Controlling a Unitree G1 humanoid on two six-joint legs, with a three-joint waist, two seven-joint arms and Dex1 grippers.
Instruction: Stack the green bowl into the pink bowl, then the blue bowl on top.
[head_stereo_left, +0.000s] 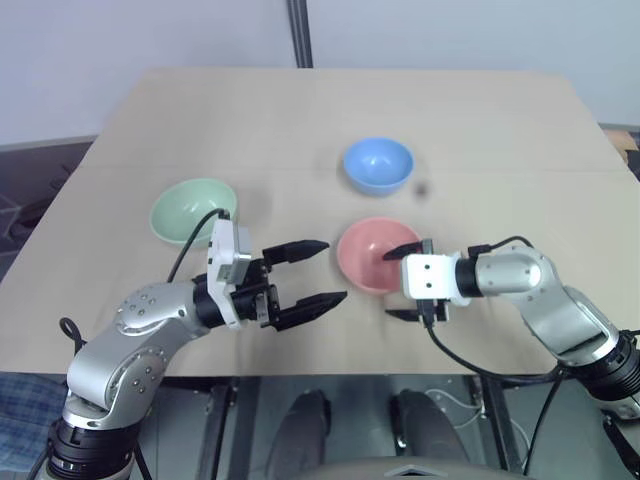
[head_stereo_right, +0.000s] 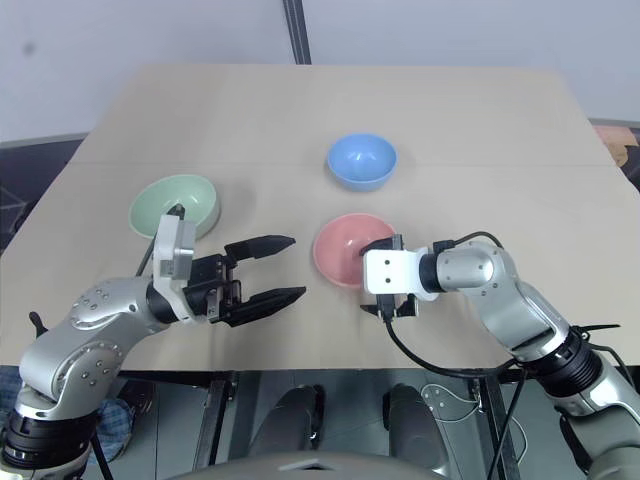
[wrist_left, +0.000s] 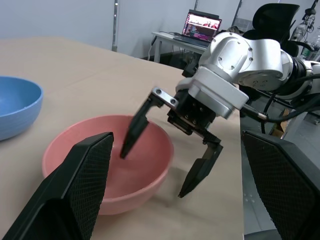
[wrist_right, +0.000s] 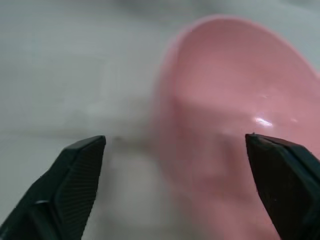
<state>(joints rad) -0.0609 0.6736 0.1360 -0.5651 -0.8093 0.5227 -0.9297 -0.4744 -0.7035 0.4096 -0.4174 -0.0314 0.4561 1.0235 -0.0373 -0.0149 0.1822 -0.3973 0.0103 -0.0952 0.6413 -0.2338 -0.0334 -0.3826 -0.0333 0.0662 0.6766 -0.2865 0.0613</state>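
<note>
Three bowls stand apart on the light wooden table (head_stereo_left: 480, 130). The green bowl (head_stereo_left: 193, 210) is at the left, just behind my left wrist. Further back in the middle is the blue bowl (head_stereo_left: 378, 165). The pink bowl (head_stereo_left: 368, 258) sits near the front, between my two grippers. My right gripper (head_stereo_left: 398, 283) is open and straddles the pink bowl's right rim, one finger over the inside and one outside, as the left wrist view shows (wrist_left: 152, 175). My left gripper (head_stereo_left: 333, 270) is open and empty, pointing at the pink bowl (wrist_left: 107, 165) from its left, a short gap away.
The table's front edge runs just below both grippers. Bare tabletop lies to the right of the pink bowl and behind the blue bowl (wrist_left: 15, 112). A small dark smudge on my left eye's lens shows beside the blue bowl. A desk with a laptop (wrist_left: 202, 25) stands beyond the table.
</note>
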